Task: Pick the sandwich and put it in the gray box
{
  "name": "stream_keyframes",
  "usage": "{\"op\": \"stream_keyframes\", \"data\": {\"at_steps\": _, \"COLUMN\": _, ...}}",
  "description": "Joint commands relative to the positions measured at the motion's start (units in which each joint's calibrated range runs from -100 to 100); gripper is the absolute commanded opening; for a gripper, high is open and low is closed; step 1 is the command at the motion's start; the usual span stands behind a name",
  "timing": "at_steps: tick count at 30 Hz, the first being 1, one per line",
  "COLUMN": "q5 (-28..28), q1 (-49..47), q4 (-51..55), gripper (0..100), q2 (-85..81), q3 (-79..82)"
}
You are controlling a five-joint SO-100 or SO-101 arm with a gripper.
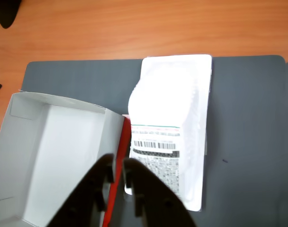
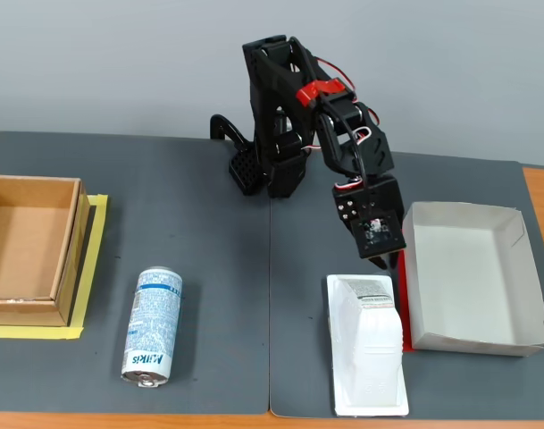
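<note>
The dark gray table mat carries everything, and the shallow pale gray cardboard tray box serves as landmark. Well to that box's left in the fixed view stands the brown cardboard box on yellow tape. Just beside the gray box's left wall lies the white wedge-shaped plastic sandwich pack, flat on its rim, label end toward the arm; it is not yet lifted. Between the brown box and the sandwich lies a blue-white cylindrical can on its side (no part of this job). The black two-finger gripper hangs over the seam between sandwich and gray box, jaws nearly together and holding nothing, probably needing to spread before straddling the wedge.
</note>
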Motion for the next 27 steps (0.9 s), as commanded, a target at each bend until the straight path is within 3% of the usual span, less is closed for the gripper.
{"op": "stream_keyframes", "data": {"at_steps": 1, "q5": -0.34, "q1": 0.21, "q4": -0.48, "gripper": 2, "q2": 2.07, "q3": -4.73}}
{"op": "stream_keyframes", "data": {"at_steps": 13, "q5": 0.07, "q1": 0.58, "q4": 0.56, "gripper": 2, "q2": 13.43, "q3": -14.23}}
{"op": "stream_keyframes", "data": {"at_steps": 20, "q5": -0.34, "q1": 0.58, "q4": 7.94, "gripper": 2, "q2": 19.87, "q3": -22.55}}
{"op": "stream_keyframes", "data": {"at_steps": 27, "q5": -0.19, "q1": 2.52, "q4": 8.72, "gripper": 2, "q2": 20.89, "q3": -24.54}}
